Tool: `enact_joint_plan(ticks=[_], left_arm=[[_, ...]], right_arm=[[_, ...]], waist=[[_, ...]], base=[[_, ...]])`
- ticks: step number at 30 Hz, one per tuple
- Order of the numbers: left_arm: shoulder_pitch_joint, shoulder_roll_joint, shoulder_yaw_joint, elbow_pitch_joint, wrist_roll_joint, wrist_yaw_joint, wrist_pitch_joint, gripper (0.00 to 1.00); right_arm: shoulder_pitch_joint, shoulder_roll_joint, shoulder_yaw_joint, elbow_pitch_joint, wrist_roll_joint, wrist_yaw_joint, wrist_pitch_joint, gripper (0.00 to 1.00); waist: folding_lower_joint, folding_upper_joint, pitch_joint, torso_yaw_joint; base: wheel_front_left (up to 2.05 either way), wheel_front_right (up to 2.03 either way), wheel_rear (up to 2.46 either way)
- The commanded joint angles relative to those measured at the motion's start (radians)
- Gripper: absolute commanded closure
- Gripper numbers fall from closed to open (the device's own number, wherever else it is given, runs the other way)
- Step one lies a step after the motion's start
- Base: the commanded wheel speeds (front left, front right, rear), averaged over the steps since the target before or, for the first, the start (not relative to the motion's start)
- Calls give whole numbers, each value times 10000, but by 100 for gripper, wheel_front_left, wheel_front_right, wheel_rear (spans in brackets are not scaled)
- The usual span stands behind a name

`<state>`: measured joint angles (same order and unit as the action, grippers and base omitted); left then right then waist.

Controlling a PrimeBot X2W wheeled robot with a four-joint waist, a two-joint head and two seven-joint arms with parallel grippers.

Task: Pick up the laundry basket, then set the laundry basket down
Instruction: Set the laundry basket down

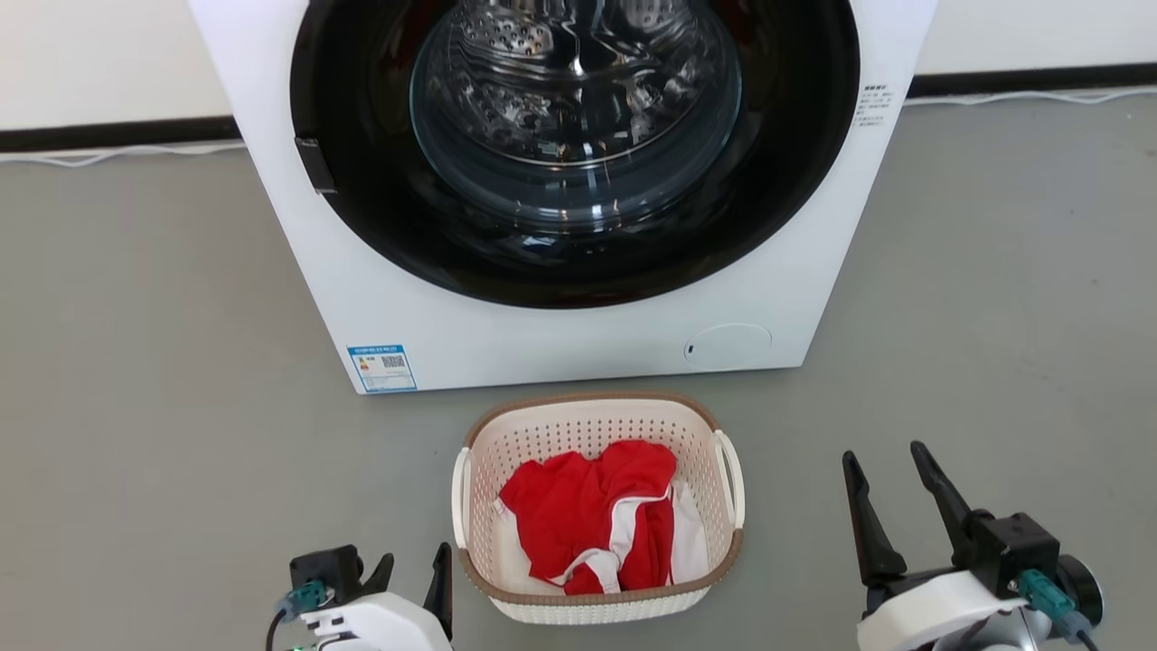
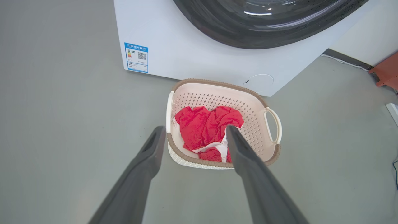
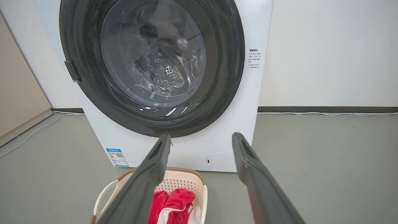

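Perforated plastic laundry basket (image 1: 597,425) w/ woven-look rim; red cloth (image 1: 587,515); glossy glass door (image 1: 578,108); matt floor (image 1: 163,362).

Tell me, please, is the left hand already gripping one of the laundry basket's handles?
No: in the head view the left hand sits open beside the laundry basket, clear of its handles.

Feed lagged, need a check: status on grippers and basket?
Left gripper open, right gripper open, both empty. Laundry basket on floor, red garment inside, unheld. Washing machine close behind basket.
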<state>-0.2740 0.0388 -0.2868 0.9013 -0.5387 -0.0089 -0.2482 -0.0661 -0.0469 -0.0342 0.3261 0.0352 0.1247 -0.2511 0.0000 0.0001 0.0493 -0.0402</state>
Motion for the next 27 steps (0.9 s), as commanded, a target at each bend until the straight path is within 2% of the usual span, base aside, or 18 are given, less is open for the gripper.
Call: enact_joint_plan(ticks=[1, 17, 27], left_arm=[[47, 178, 388, -411, 125, 68, -133, 0], [1918, 252, 1853, -4701, 1439, 352, -135, 0], [2578, 187, 2633, -5687, 1806, 281, -135, 0]], right_arm=[[-82, -33, 249, -289, -16, 60, -107, 0], [529, -33, 320, -516, 122, 60, -107, 0], [756, -33, 265, -522, 73, 60, -107, 0]], waist=[[0, -1, -85, 6], [0, -1, -630, -42], [0, -1, -822, 96]], base=[[0, 0, 0], [0, 0, 0], [0, 0, 0]])
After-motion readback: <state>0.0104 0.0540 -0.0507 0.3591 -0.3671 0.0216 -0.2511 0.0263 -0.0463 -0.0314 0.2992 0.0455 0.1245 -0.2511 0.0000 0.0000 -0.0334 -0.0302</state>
